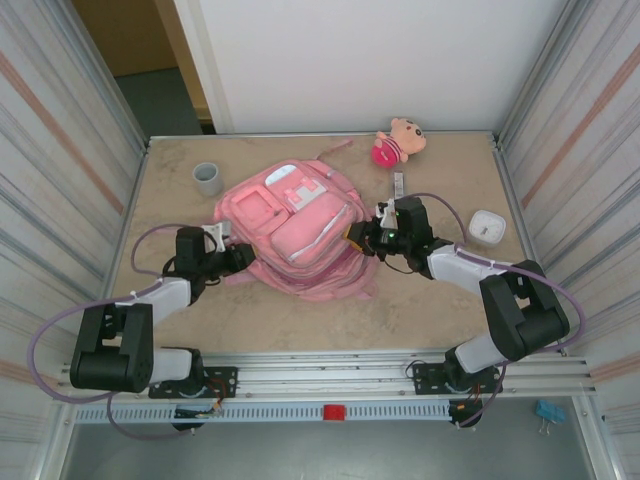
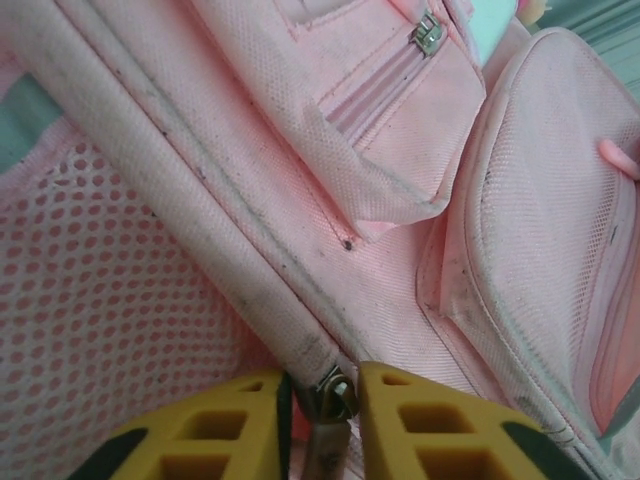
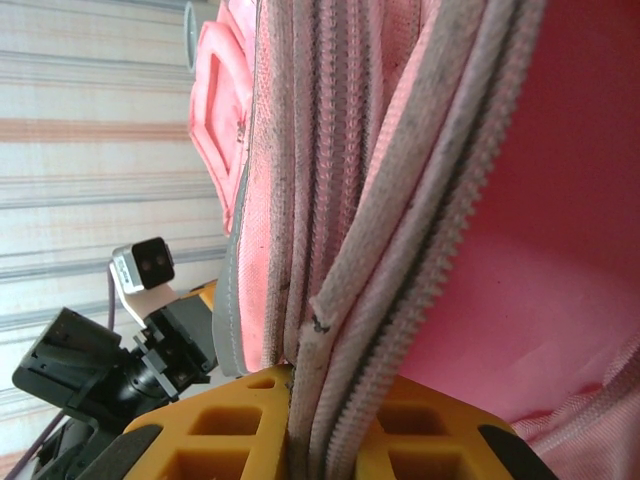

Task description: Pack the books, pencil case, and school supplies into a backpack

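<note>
Pink backpack (image 1: 300,225): left gripper (image 2: 322,388) clamped on zip pull (image 2: 336,386) at 9 o'clock, right gripper (image 3: 322,392) clamped on zipped edge at 3 o'clock; interior mostly hidden.

Table (image 1: 420,300) bears backpack (image 1: 300,225), cup (image 1: 207,179), doll (image 1: 397,141), white box (image 1: 486,227)
</note>
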{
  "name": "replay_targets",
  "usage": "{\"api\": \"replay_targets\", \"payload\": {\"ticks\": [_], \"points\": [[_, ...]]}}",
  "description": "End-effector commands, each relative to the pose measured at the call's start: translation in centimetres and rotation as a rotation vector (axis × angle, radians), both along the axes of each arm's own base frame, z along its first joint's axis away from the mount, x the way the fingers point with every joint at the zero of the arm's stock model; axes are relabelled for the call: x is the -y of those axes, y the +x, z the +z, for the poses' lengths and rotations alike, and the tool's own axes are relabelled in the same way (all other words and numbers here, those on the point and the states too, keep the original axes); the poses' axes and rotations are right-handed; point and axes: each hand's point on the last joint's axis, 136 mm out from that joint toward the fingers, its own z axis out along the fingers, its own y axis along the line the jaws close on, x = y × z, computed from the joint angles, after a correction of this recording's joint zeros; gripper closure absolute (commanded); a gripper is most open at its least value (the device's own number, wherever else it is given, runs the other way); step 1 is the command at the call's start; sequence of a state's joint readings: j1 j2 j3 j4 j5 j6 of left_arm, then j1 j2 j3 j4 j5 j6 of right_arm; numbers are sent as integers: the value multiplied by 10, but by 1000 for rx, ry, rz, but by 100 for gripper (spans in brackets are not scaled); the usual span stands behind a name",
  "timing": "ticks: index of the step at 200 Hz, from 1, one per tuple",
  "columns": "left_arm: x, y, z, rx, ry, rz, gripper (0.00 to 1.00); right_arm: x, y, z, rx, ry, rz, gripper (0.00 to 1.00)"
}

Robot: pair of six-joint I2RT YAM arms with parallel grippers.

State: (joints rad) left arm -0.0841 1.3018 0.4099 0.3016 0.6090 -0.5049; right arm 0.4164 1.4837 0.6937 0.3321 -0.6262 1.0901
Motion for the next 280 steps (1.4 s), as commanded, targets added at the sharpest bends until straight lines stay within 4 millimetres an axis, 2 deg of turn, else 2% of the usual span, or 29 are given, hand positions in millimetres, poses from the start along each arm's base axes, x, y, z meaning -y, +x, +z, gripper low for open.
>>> {"api": "replay_targets", "payload": {"ticks": [1, 21, 46, 56, 81, 104, 123, 142, 161, 187, 223, 248, 265, 280], "points": [[0, -5, 6, 13, -1, -7, 83, -1, 12, 26, 82, 28, 1, 83], [0, -8, 7, 15, 21, -8, 90, -2, 13, 28, 85, 35, -1, 82], [3, -12, 11, 26, 67, -27, 91, -3, 14, 30, 79, 58, -13, 81], [5, -13, 12, 36, 88, -39, 91, -4, 14, 30, 69, 75, -22, 76], [10, -16, 15, 59, 138, -72, 90, -11, 3, 25, 18, 138, -49, 55], [11, -17, 15, 71, 185, -92, 88, -26, -11, 22, -2, 182, -52, 50], [12, -19, 11, 63, 212, -107, 85, -42, -22, 21, -9, 199, -34, 54], [12, -22, 5, 35, 215, -105, 84, -52, -24, 22, -4, 214, -30, 66], [7, -24, 1, 6, 233, -68, 84, -51, -20, 21, 3, 208, -49, 73], [7, -28, 7, 19, 231, -65, 85, -50, -15, 21, 5, 195, -63, 79], [9, -32, 13, 50, 236, -79, 79, -49, -12, 22, 11, 190, -88, 83], [8, -34, 10, 40, 237, -73, 83, -48, -11, 23, 16, 187, -93, 83], [10, -35, 9, 36, 230, -82, 93, -47, -9, 24, 18, 181, -95, 84], [11, -35, 10, 38, 228, -86, 96, -47, -8, 25, 20, 179, -96, 84]]}}
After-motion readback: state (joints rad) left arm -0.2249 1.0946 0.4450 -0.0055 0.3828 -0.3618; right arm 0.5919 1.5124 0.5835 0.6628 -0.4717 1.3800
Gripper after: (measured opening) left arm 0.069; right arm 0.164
